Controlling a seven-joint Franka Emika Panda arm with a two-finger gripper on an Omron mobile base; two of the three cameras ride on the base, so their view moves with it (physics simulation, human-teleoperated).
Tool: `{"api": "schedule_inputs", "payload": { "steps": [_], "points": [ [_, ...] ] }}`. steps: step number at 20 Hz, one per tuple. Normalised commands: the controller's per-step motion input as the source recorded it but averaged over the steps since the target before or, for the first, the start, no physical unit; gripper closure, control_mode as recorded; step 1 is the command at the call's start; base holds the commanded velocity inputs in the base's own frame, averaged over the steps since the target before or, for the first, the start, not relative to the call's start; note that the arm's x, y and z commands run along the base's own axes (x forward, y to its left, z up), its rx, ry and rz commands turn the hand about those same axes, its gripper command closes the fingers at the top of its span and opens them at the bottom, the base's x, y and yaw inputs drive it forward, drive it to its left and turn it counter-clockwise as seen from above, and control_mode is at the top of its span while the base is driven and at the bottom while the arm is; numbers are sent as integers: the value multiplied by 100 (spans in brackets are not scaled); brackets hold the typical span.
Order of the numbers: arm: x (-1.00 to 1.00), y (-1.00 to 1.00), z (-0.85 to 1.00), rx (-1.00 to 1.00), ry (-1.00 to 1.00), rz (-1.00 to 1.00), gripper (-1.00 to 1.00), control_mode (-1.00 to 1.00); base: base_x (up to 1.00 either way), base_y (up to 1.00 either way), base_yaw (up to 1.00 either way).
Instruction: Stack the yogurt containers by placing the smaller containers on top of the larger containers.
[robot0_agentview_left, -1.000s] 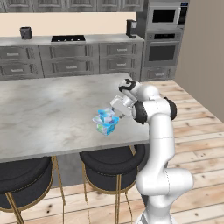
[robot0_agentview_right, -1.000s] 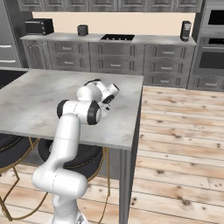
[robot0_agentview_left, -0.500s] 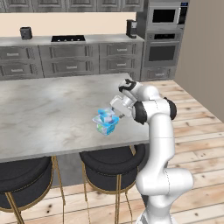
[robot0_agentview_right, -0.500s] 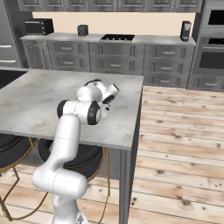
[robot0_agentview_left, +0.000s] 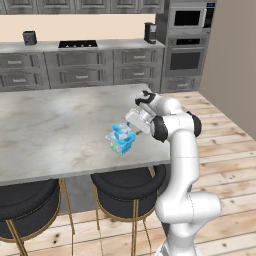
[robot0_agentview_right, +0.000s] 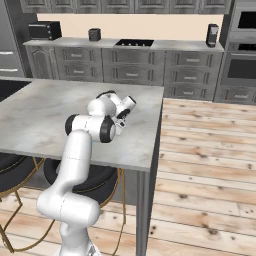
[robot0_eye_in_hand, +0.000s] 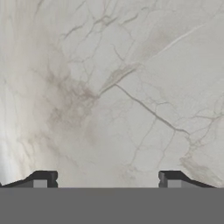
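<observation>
Yogurt cup (robot0_agentview_left: 120, 131) sits on top of the yogurt pack (robot0_agentview_left: 121, 144) in the left base view — small light-blue cup on the squarish blue-and-white pack, both on the marble counter (robot0_agentview_left: 55, 125) near its front edge. Stack looks made, so I judge the placing step done and the arm free to pull off.

Gripper (robot0_eye_in_hand: 107, 178): in the hand view the two dark fingertips (robot0_eye_in_hand: 41, 178) stand far apart at the bottom corners, bare veined marble between them and nothing held — jaws wide and empty. In the left base view the hand (robot0_agentview_left: 138, 119) hangs just beside the stack, at about 2 o'clock from it, tilted down toward the counter. So from the gripper the stack lies at roughly 8 o'clock in that view, near but apart as far as I can tell; any move back toward the stack would run down and to the left.

Long axis: the pack seems turned corner-on to the camera, its longer side hard to call at this size. One arm only.

Hard to read: cup and pack blend in colour, so where cup ends and lid begins is blurred, and whether the cup sits centred or tilted I cannot tell. In the right base view the arm's upper links (robot0_agentview_right: 95, 125) stand in front of that part of the counter.
</observation>
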Motion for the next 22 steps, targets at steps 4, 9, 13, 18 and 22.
{"api": "schedule_inputs", "payload": {
  "steps": [4,9,13,18,22],
  "points": [
    [0,-6,-22,0,0,-6,-100,-100,0,0,0],
    [-3,-5,-19,0,0,-6,-100,-100,0,0,0],
    [0,-12,-24,0,1,-8,-100,-100,0,0,0],
    [-2,-14,-22,0,0,-5,-100,-100,0,0,0],
    [-13,-18,-16,0,0,-2,-100,-100,0,0,0]
  ]
}}
